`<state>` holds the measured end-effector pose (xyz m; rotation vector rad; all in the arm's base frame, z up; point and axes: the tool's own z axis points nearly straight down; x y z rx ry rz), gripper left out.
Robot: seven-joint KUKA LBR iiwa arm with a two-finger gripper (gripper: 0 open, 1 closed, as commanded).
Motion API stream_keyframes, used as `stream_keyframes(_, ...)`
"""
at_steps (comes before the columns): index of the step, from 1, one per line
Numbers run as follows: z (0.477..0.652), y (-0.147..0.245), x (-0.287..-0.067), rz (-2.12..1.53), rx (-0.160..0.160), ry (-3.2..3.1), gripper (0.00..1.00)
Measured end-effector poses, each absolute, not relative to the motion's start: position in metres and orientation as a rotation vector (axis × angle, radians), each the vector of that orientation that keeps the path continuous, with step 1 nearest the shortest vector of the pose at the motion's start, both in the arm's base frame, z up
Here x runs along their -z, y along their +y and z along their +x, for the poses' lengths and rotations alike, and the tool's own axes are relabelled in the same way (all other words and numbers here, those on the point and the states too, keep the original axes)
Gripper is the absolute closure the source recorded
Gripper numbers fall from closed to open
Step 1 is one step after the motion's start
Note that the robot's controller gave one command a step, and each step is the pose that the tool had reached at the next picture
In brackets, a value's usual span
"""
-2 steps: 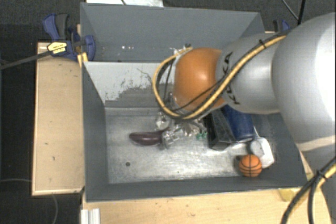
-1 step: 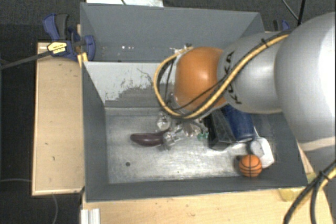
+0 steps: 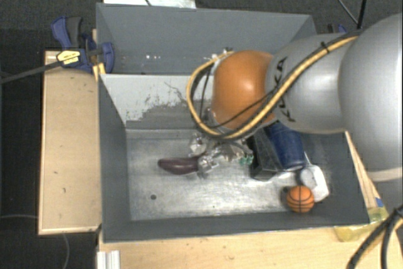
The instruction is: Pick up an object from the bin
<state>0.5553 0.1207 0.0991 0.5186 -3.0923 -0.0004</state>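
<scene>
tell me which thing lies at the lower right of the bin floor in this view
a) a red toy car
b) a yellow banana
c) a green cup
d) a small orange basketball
d: a small orange basketball with dark seam lines lies at the lower right of the bin floor, just below a white thing.

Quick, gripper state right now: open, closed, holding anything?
Gripper: cannot be told. It sits low in the bin, at the right end of the dark elongated thing on the floor.

Bin [image 3: 182, 195] floor: eggplant toy [image 3: 177, 165] centre-left, gripper [image 3: 206, 162] just right of it; ball [image 3: 300, 198] lower right, cylinder [image 3: 288, 147] behind it.
</scene>
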Motion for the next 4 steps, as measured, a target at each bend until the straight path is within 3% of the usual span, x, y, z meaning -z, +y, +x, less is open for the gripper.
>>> stream_keyframes(2,0.558,0.121,-0.133,0.517,0.001,-3.104,1.0)
stream_keyframes(4,0.558,0.121,-0.149,0.514,0.001,-3.104,1.0)
